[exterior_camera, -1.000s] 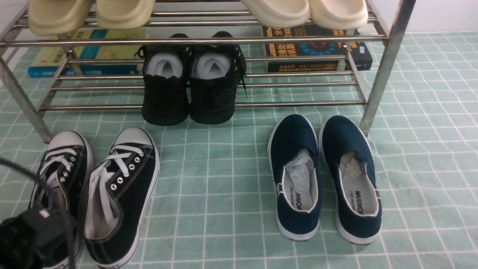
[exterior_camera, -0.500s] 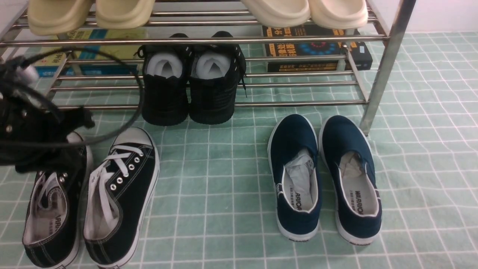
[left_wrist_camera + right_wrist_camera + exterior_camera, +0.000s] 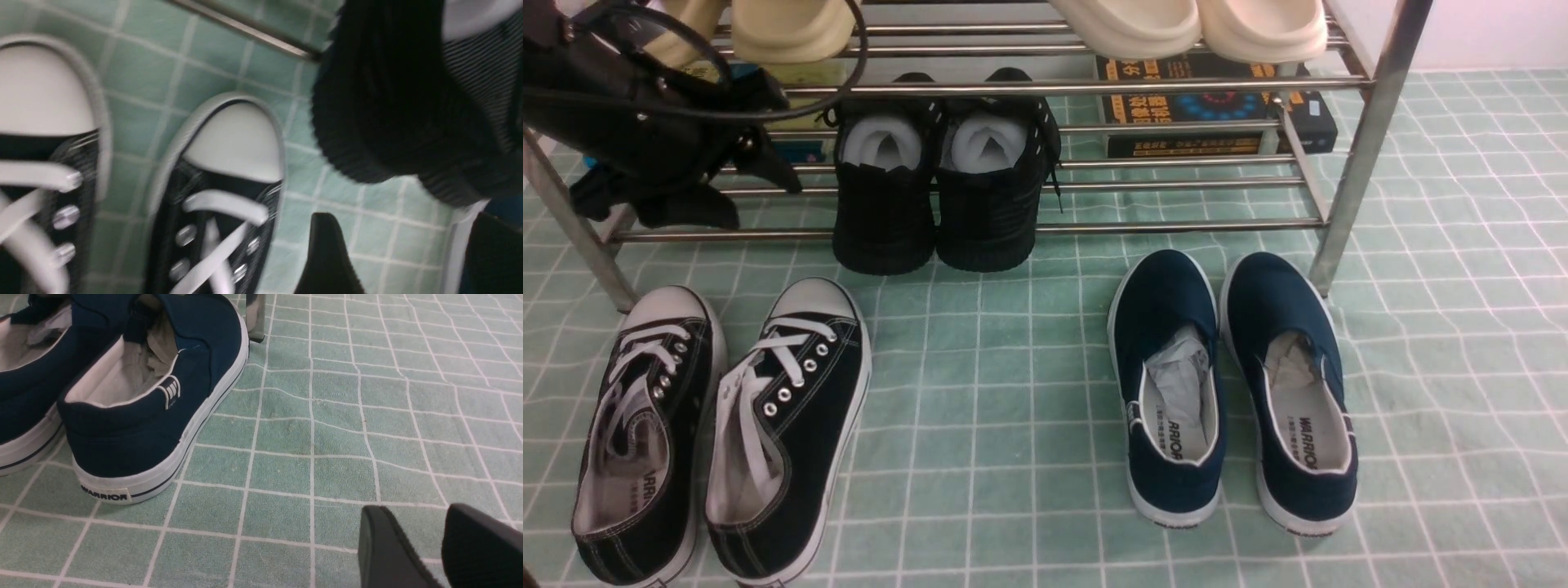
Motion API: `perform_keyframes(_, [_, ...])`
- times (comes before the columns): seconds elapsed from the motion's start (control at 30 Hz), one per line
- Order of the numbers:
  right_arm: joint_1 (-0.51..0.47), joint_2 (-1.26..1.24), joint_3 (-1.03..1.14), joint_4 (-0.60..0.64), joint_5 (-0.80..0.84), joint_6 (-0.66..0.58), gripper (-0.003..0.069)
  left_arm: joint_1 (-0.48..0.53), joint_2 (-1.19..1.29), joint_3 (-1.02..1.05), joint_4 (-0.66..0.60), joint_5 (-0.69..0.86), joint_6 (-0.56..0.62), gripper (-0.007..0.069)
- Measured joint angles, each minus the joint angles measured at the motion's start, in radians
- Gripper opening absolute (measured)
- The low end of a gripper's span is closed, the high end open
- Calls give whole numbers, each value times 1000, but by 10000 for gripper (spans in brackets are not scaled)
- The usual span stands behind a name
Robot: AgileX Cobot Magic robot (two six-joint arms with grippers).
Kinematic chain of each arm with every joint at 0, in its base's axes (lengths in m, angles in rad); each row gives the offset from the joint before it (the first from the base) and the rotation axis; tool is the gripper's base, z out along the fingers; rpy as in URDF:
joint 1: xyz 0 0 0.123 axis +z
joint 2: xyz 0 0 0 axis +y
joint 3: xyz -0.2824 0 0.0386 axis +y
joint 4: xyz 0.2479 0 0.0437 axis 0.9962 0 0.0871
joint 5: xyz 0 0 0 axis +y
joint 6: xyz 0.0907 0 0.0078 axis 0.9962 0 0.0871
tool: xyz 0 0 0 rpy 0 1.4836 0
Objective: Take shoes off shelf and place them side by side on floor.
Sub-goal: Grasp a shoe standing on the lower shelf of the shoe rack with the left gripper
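shoes (image 3: pixel 890 208): black mesh pair, on the lower tier, about mid-width; side by side and touching, heels toward the camera and overhanging the front rail; white paper stuffing in both openings; neither shoe is on the floor.
shelf (image 3: pixel 1176 226): two tiers of silver tube on slanted legs; standing on the floor.
floor (image 3: pixel 1013 367): pale green, white grid, slightly wrinkled; bare strip in front of the shoes, between the two other pairs.
left gripper (image 3: pixel 402 230): fingers spread wide, nothing between them but floor; the wrist view is blurred and shows the black heels on one side and the white toe caps of the sneakers on the other.
left arm (image 3: pixel 645 122): in the front view, hangs before the shelf's left end, near the shoes but apart from them; a cable (image 3: pixel 849 49) loops over it.
right gripper (image 3: pixel 416 510): out of the front view; in its wrist view, low over the floor, fingers partly apart and empty, near the heel of a slip-on but clear of it.
sneakers (image 3: pixel 719 433): black canvas, white toe caps and laces; on the floor, front left.
slip-ons (image 3: pixel 1233 384): navy, white soles; on the floor, front right, toes by the shelf leg.
slippers (image 3: pixel 1184 24): cream pairs on the upper tier.
books (image 3: pixel 1217 106): lying behind the lower rails, one to each side of the shoes.
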Motion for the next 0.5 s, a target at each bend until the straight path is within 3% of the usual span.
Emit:
perform_keyframes(0.23, [0, 0, 0, 0, 0, 0, 240, -1, 82, -1, -187, -94, 91, 472])
perform_keyframes(0.5, [0, 0, 0, 0, 0, 0, 240, -77, 122, -1, -220, -251, 119, 472])
